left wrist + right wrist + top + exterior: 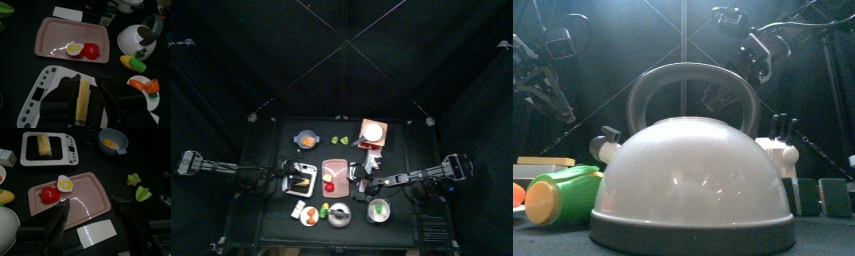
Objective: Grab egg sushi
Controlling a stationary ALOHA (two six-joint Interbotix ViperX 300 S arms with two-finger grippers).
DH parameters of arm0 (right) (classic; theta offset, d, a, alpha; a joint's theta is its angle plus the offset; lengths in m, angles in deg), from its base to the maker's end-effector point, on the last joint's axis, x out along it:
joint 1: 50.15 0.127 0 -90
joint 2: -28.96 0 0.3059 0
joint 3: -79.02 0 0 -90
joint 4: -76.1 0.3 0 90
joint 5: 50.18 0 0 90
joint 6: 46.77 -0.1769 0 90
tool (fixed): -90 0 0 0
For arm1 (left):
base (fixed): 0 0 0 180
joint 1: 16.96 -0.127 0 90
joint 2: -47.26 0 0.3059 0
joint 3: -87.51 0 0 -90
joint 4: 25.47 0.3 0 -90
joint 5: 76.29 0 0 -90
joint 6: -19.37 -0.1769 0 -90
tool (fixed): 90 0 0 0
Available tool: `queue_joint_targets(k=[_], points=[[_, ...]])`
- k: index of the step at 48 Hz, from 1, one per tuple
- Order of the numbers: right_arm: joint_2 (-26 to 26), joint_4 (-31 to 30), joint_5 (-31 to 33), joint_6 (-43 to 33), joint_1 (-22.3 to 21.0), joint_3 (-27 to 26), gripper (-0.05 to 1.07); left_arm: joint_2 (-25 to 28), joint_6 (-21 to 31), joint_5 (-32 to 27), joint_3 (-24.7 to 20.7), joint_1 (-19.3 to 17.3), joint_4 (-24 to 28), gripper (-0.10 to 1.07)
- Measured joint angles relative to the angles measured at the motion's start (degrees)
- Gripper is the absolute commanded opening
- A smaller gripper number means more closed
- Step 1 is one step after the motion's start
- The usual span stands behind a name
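Note:
The egg sushi [83,99] is a pale-yellow block lying over a white kitchen scale [40,97]. My left gripper [84,102] is down over it, with one jaw clear of each long side of the block. The right wrist view shows the same block [44,144] in the scale's dark middle [47,162]. My right gripper [90,228] is open and empty, above the near edge of the pink tray [87,200] and a white-bladed cleaver [97,232]. In the top view the left gripper [301,181] and right gripper [360,181] flank the tray [334,163].
The pink tray [50,35] holds a cut half of a red-skinned fruit and a red piece [91,50]. A white kettle [137,37] fills the front view [694,180]. Nearby are a corn piece [132,63], a carrot plate [147,87], green star fruit pieces and a small bowl [110,140].

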Motion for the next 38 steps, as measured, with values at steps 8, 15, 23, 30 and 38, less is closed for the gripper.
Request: queue_joint_targets(k=[8, 15, 23, 30, 38], points=[[-0.4, 0.0, 0.0, 0.1, 1.1, 0.5, 0.96, 0.0, 0.0, -1.7, -0.2, 0.6, -1.8, 0.97], [-0.5, 0.1, 0.0, 0.1, 1.4, 1.0, 0.96, 0.8, -0.1, -6.1, -0.5, 1.8, -3.0, 1.03], [-0.8, 0.0, 0.0, 0.0, 1.4, 1.3, 0.96, 3.5, 0.0, -9.1, -0.8, 2.1, -3.5, 1.03], [-0.9, 0.1, 0.1, 0.0, 1.4, 1.7, 0.96, 6.9, -0.2, -9.4, -1.1, 2.2, -3.5, 1.03], [-0.9, 0.1, 0.1, 0.0, 1.4, 1.8, 0.96, 10.6, -0.2, -9.4, -1.2, 2.2, -3.4, 1.03]])
